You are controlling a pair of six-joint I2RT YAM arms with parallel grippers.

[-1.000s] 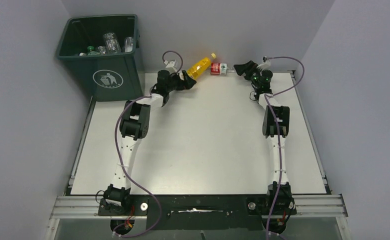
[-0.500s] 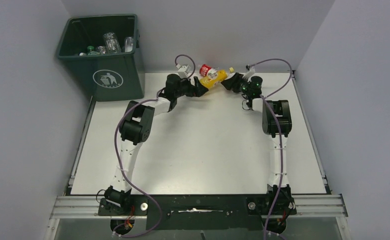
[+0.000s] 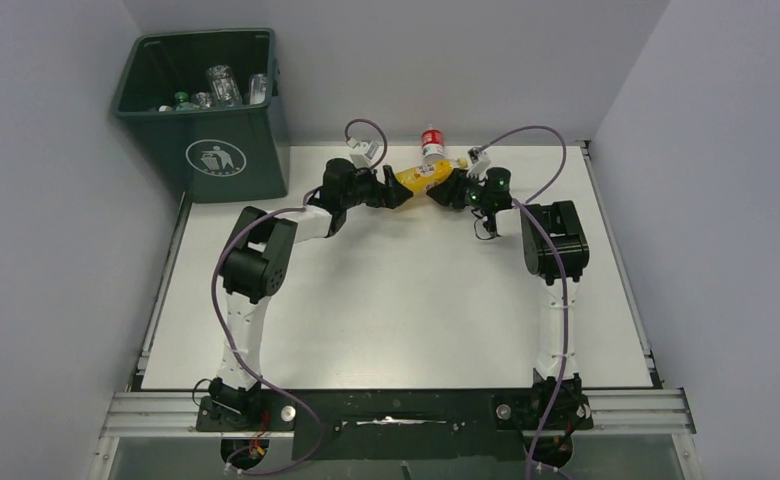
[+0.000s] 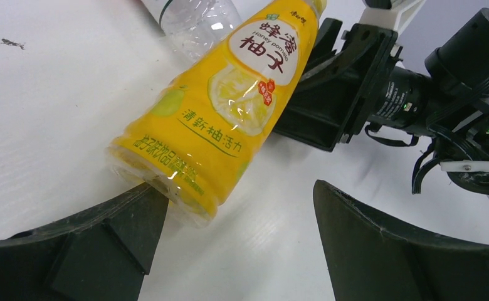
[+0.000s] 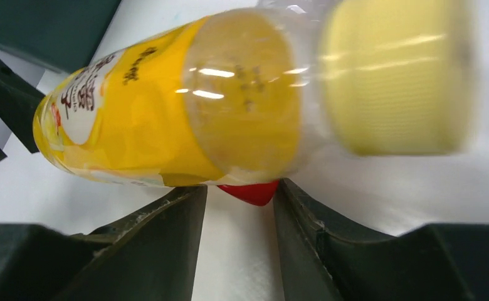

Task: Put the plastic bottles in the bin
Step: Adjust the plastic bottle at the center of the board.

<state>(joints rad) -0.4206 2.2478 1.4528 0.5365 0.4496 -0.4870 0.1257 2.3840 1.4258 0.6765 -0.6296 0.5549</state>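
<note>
A yellow bottle [image 3: 424,178] lies on the white table near its back edge, between my two grippers. My left gripper [image 3: 396,189] is open; in the left wrist view [image 4: 239,195] the yellow bottle's [image 4: 229,106] base rests against the left finger, with a wide gap to the right one. My right gripper [image 3: 448,191] faces it, jaws a little apart and empty; in the right wrist view [image 5: 239,188] the bottle's [image 5: 185,106] cap end lies across the fingertips. A clear red-labelled bottle [image 3: 432,143] sits just behind. The dark green bin [image 3: 206,120] stands at the back left.
The bin holds several clear bottles [image 3: 221,85]. Grey walls close the table at the back and both sides. A red piece [image 5: 251,192] shows beyond the right fingertips. The right gripper [image 4: 348,81] fills the upper right of the left wrist view.
Both grippers moved toward each other and nearer me. The yellow bottle stayed between them. The red-labelled bottle shifted slightly.
</note>
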